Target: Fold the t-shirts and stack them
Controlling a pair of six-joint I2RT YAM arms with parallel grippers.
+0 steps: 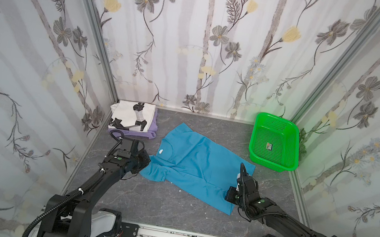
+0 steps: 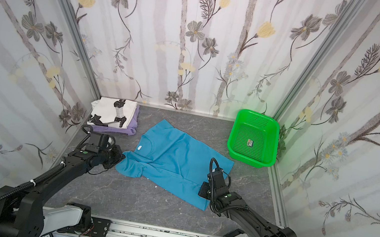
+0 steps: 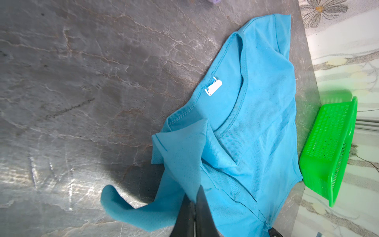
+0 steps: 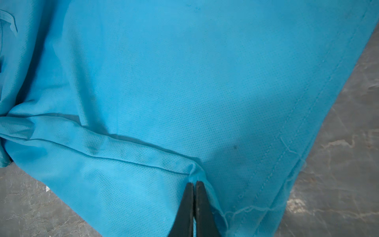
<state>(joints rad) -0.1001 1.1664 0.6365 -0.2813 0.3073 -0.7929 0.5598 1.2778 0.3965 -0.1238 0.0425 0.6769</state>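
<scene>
Teal-blue t-shirt (image 1: 199, 163) lies spread and wrinkled in the middle of your grey marble table (image 1: 168, 207). Your left gripper (image 3: 194, 192) has its jaws clamped on the cloth at the near sleeve. Your right gripper (image 4: 193, 182) pinches a fold near the bottom hem. Behind your left arm, in the far left corner, the white printed t-shirt (image 1: 131, 114) rests folded on the lavender t-shirt (image 1: 149, 130). The green basket (image 1: 270, 165) stands far right, near the teal hem but apart from it.

Matt teal-blue t-shirt (image 4: 184, 82) of fine pin-holed knit cloth, grey veined stone-look bench (image 3: 82, 82), smooth with a dull sheen, green basket (image 3: 316, 176) at two o'clock, glossy perforated plastic, white t-shirt (image 1: 126, 113) and lavender t-shirt (image 1: 151, 128) at ten o'clock, soft matt cloth
</scene>
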